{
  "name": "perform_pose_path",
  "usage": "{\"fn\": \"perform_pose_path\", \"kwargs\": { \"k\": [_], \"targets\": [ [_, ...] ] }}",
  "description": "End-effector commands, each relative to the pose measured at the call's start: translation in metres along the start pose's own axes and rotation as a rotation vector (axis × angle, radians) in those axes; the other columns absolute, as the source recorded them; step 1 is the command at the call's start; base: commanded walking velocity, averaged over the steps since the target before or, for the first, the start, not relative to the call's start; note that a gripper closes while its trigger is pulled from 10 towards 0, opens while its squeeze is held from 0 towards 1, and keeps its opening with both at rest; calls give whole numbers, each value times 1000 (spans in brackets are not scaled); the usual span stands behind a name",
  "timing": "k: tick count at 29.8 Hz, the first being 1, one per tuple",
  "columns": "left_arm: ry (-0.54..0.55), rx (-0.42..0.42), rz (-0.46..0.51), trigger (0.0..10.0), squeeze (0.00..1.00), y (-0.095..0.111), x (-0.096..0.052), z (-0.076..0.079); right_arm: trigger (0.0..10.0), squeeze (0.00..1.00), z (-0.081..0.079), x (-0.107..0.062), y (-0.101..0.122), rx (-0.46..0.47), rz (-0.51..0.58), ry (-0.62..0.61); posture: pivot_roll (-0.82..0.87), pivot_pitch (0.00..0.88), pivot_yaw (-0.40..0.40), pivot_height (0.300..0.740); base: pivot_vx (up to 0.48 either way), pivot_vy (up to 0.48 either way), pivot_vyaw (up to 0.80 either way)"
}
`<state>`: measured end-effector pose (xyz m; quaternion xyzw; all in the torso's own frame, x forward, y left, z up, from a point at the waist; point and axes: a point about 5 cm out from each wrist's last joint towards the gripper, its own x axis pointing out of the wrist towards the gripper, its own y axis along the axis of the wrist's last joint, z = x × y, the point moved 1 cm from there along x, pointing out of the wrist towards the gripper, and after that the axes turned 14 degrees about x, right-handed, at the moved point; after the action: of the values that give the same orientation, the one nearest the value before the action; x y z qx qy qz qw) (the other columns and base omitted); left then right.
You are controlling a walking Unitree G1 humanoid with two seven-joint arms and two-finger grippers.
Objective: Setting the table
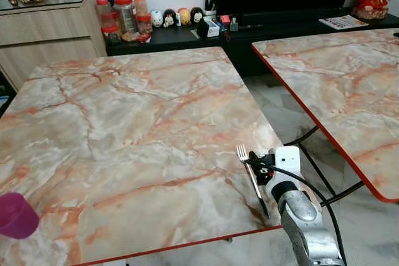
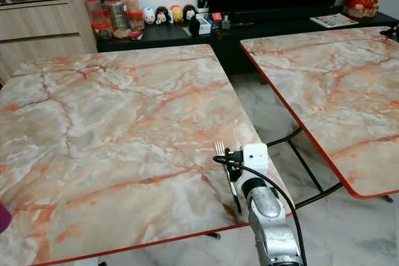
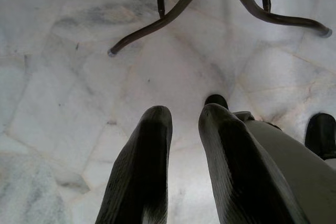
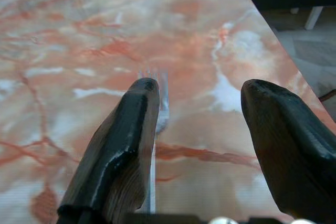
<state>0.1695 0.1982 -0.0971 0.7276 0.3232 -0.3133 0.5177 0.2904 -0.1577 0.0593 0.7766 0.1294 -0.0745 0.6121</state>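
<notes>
**Q:** While the right arm reaches in at the lower right of the head views, what is its claw doing?

**A:** The right gripper (image 4: 197, 124) hangs just over the near right part of the marble table (image 1: 124, 129), its two black fingers (image 4: 121, 145) spread wide apart. They hold nothing. A fork (image 1: 249, 175) lies flat on the tabletop beneath them, tines pointing toward the top of the frame, handle running back toward the table's red near edge. In the wrist picture the fork sits close alongside one finger, partly hidden by it, with a broad gap to the other finger. Whether that finger touches the fork, I cannot tell.

**Q:** And the other claw?

**A:** The left gripper (image 3: 184, 129) points down at the pale marble floor (image 3: 63, 77), near the dark curved table legs (image 3: 173, 11) at the top of that picture. Its fingers are close together with a narrow gap between them, and nothing sits in that gap.

**Q:** What else lies around the table?

**A:** A pink cup (image 1: 15, 215) stands at the lower left edge of the left eye view, on the near left corner of the table. A second marble table (image 1: 349, 85) fills the right side, set apart from the first by a strip of floor. Along the top run a black low cabinet (image 1: 268, 29) carrying red-lidded jars (image 1: 124, 14) and small figurines (image 1: 177, 17), and a wooden sideboard (image 1: 43, 35) at the upper left.
</notes>
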Motion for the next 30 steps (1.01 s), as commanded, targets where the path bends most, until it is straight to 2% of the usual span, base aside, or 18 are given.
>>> {"fn": "perform_pose_path", "kwargs": {
  "k": [1, 4, 5, 9, 10, 11, 12, 21, 30],
  "targets": [
    [-1, 3, -14, 10000, 0, -3, 0, -1, 10000, 0, -2, 3, 0, -5, -17, 3, -67, 0, 8, 732, 0, 0, 0],
    [-4, 7, -16, 10000, 0, -4, -1, 0, 10000, 27, -7, 4, 2, 4, -27, 33, -68, 0, 7, 732, 0, 0, 0],
    [-4, 8, -16, 10000, 0, -4, -1, 0, 10000, 1000, -9, 5, 3, 8, -26, 40, -66, 0, 7, 732, 0, 0, 0],
    [-3, 5, -16, 10000, 0, -4, -1, 0, 10000, 1000, -10, 6, 3, 4, -34, 44, -62, 0, 2, 732, 0, 0, 0],
    [-1, 1, -16, 10000, 0, -4, -1, 0, 10000, 580, -12, 6, 2, 0, -42, 53, -60, 0, 0, 732, 0, 0, 0],
    [1, -1, -16, 10000, 0, -4, -1, 0, 10000, 580, -13, 6, 2, -1, -45, 57, -59, 0, -2, 732, 0, 0, 0],
    [1, -2, -16, 10000, 0, -4, -1, 0, 10000, 0, -14, 6, 2, 2, -47, 61, -57, 0, -3, 732, 0, 0, 0],
    [3, -14, -25, 10000, 0, -6, -1, 0, 10000, 0, -21, 5, -2, -10, -97, 83, -60, 0, -5, 732, 0, 0, 0],
    [2, -15, -30, 10000, 0, -6, -1, 2, 10000, 0, -19, 5, -10, -9, -136, 53, -58, 0, -9, 732, 0, 0, 0]
  ]
}}
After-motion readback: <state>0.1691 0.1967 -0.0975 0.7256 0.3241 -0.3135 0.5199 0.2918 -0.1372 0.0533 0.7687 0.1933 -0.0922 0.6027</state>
